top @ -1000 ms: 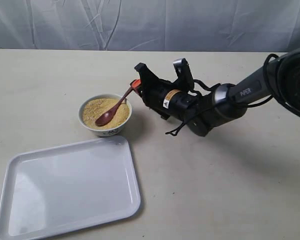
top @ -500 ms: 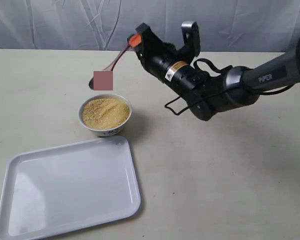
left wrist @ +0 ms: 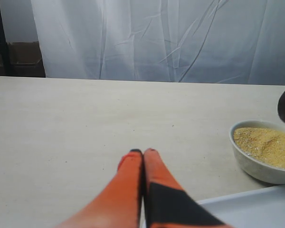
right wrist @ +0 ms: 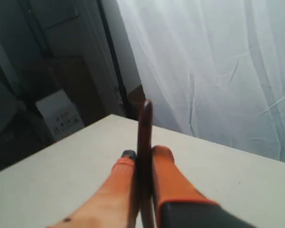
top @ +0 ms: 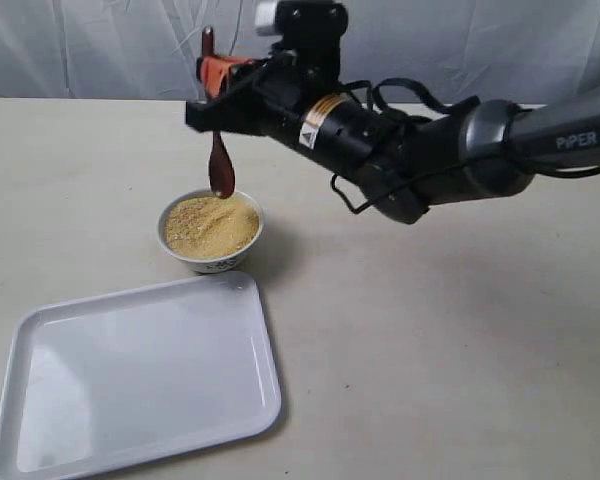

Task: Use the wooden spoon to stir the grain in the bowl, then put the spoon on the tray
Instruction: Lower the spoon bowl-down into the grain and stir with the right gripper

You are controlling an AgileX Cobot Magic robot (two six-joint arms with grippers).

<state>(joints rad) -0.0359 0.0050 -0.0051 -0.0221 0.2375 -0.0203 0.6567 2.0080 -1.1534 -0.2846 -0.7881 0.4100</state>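
Spoon (top: 221, 172) of dark reddish-brown wood, upright and tight in right hand (top: 213, 70), scoop above golden grain (top: 212, 226)

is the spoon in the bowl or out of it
Out. The wooden spoon hangs scoop-down over the grain in the bowl, seemingly just clear of it, held by the right end effector.

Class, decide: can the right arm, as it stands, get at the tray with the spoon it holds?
Probably yes. The right gripper holds the wooden spoon above the bowl, and the tray lies right beside that bowl with nothing standing between them.
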